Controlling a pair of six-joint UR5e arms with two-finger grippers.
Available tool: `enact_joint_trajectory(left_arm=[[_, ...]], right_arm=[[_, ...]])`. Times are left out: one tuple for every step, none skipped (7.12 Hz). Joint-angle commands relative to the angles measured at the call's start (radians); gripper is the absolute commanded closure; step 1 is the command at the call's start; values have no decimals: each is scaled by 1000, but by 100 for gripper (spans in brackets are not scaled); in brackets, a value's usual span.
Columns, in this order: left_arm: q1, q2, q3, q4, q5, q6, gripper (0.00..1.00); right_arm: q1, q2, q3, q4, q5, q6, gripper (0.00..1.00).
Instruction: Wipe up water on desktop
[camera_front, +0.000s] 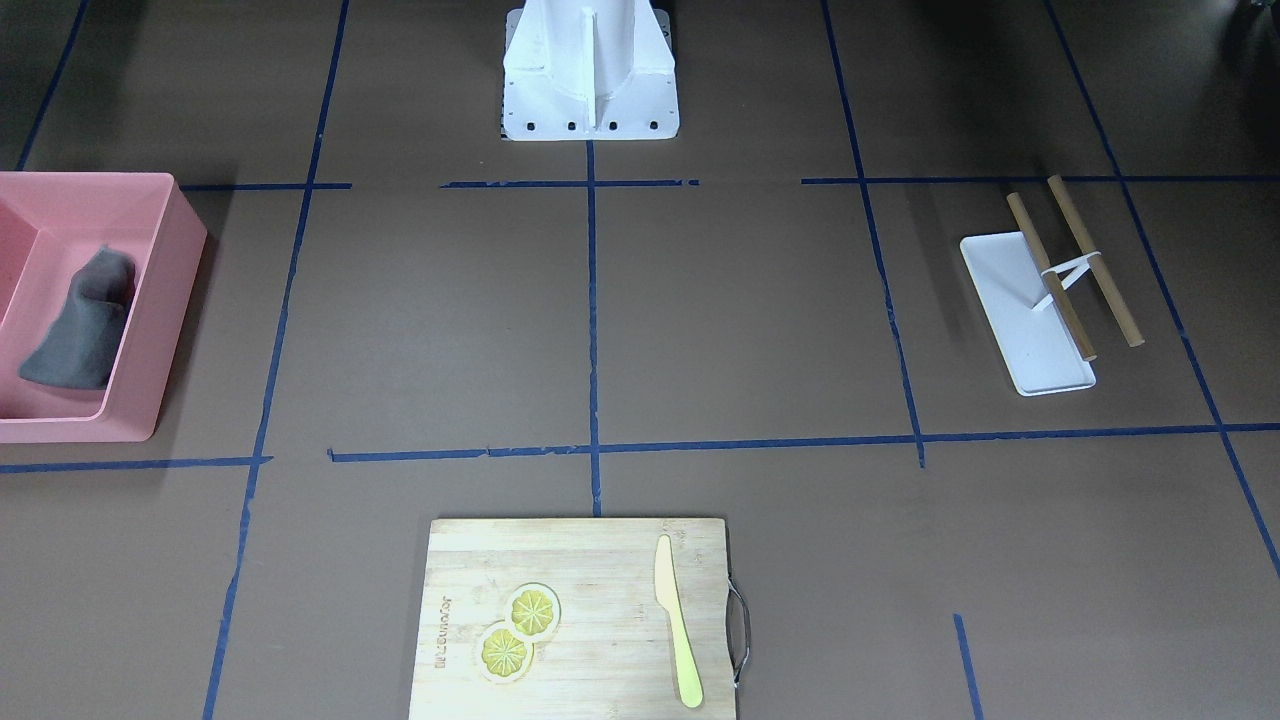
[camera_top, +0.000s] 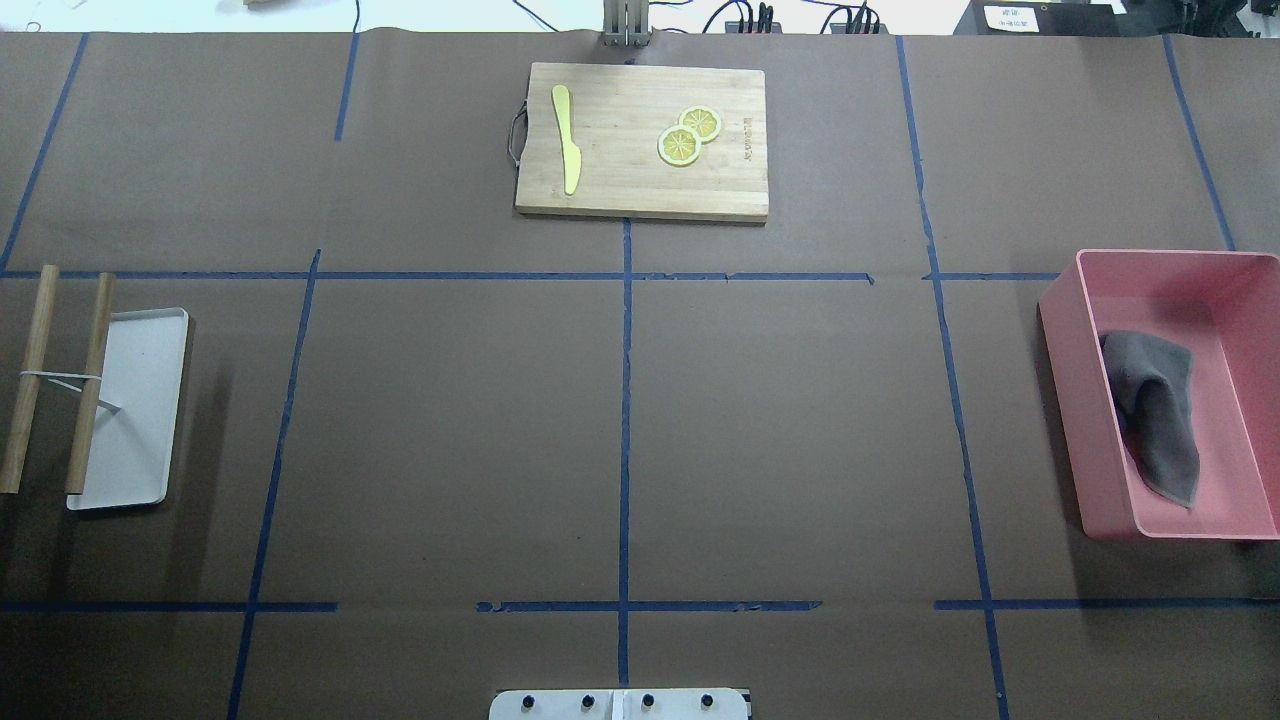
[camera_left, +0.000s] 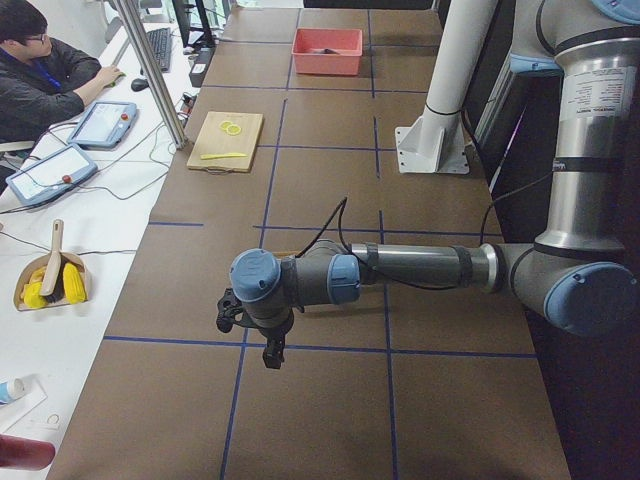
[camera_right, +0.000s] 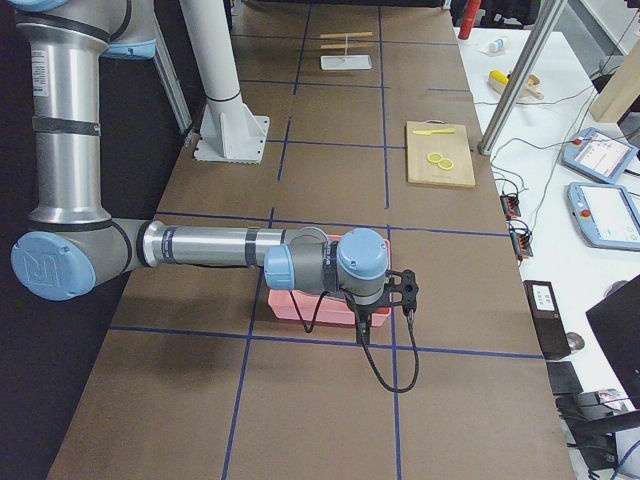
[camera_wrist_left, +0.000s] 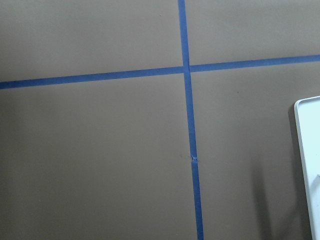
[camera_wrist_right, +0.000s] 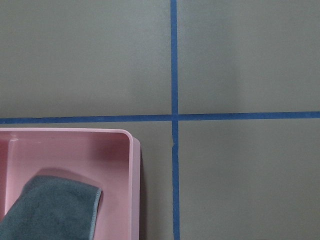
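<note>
Grey cloth (camera_top: 1160, 420), soft, light and floppy, lies crumpled in the pink bin (camera_top: 1065, 400), below and just beside the right gripper (camera_right: 361, 330); pinch a raised fold. Its jaws, and the left gripper's (camera_left: 271, 355), are parted. No water shows on the desktop (camera_top: 800, 420).

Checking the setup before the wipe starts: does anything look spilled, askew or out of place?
No water shows on the desktop, odd for a wiping job. The grey cloth lies crumpled in the pink bin. The blue tape grid has gaps; nothing else stands out.
</note>
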Motion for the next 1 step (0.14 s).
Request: enact_joint_trajectory(left_arm=[[-4, 3, 0, -3, 0, -6, 0]], right_arm=[[0, 0, 0, 0, 0, 0, 0]])
